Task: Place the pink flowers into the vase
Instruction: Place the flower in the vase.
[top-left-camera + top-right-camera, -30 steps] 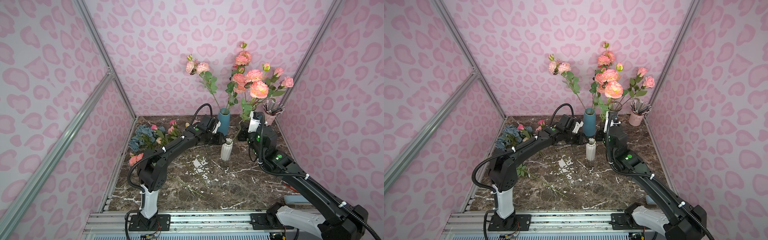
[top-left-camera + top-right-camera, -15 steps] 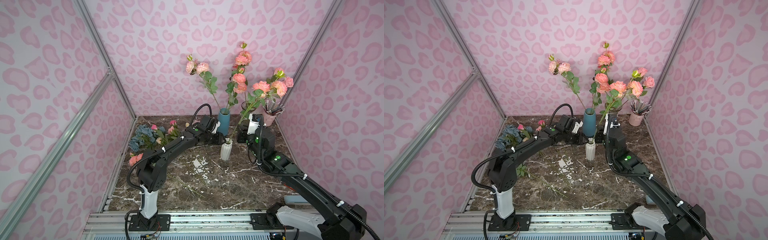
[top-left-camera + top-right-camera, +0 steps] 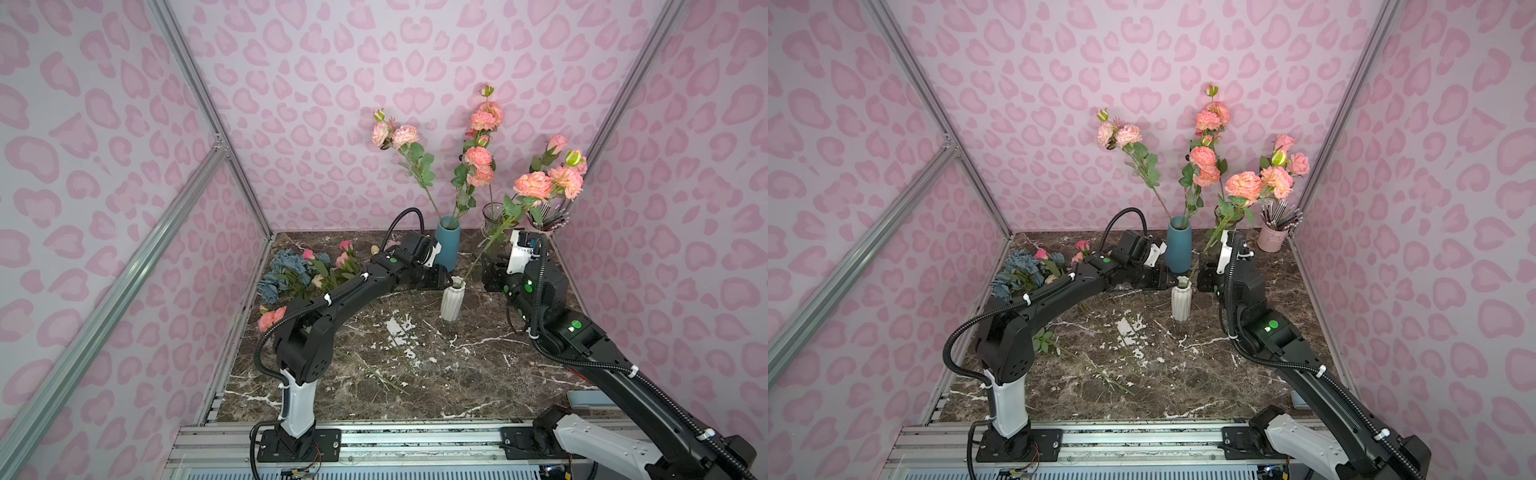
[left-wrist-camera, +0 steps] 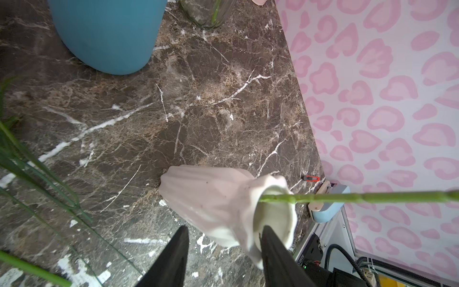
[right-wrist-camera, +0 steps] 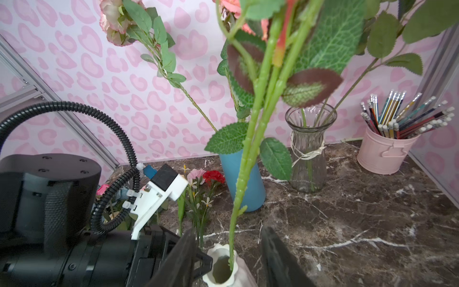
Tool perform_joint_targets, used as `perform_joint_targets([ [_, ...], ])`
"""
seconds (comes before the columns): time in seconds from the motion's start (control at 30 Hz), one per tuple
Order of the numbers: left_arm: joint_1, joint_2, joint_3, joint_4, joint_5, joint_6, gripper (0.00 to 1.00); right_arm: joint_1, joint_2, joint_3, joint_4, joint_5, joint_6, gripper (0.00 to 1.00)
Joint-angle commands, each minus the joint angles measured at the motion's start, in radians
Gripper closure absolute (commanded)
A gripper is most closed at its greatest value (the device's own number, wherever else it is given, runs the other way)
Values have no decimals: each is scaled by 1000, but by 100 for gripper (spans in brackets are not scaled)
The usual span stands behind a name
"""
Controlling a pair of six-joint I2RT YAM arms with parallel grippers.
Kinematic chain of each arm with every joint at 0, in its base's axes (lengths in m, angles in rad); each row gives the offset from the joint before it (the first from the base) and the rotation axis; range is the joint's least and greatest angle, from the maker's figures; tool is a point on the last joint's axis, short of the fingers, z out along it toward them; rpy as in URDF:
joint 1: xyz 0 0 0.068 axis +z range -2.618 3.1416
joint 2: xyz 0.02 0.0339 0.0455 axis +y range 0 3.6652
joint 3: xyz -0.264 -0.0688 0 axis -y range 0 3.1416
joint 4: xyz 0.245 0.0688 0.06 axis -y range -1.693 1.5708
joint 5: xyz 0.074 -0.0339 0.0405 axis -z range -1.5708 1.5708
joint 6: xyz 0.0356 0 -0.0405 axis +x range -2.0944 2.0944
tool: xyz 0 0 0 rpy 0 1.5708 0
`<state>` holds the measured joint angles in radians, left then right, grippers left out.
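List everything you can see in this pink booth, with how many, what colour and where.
white vase: one, white, mid-table, holding one pink spray's stem
blue vase: one, blue, back of table, holding pink stems
glass vase: one, clear, back right, holding stems
pink flowers: several sprays, pink and salmon, in the three vases; more lie at the table's left
hydrangea bunch: one, dusty blue, lying at left
red carnation: one, red, low beside the blue vase
pencil bucket: one, pink, back right corner
table: one, brown marble
left tool: one, black, astride the white vase's neck
right tool: one, black, open, backed off from the spray's stem
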<state>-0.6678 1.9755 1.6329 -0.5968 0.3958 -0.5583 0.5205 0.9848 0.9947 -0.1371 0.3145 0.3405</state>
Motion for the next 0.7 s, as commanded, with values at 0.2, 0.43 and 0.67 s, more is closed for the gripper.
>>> perform_joint_targets([
  [0.2, 1, -2, 3, 35, 18, -15, 49, 6, -46, -1, -85, -34, 18, 53],
  [0.43, 0, -11, 2, 67, 38, -19, 49, 9, -62, -20, -107, -41, 14, 53],
  [0.67, 1, -34, -14, 120, 61, -34, 49, 12, -64, -27, -105, -57, 15, 53],
])
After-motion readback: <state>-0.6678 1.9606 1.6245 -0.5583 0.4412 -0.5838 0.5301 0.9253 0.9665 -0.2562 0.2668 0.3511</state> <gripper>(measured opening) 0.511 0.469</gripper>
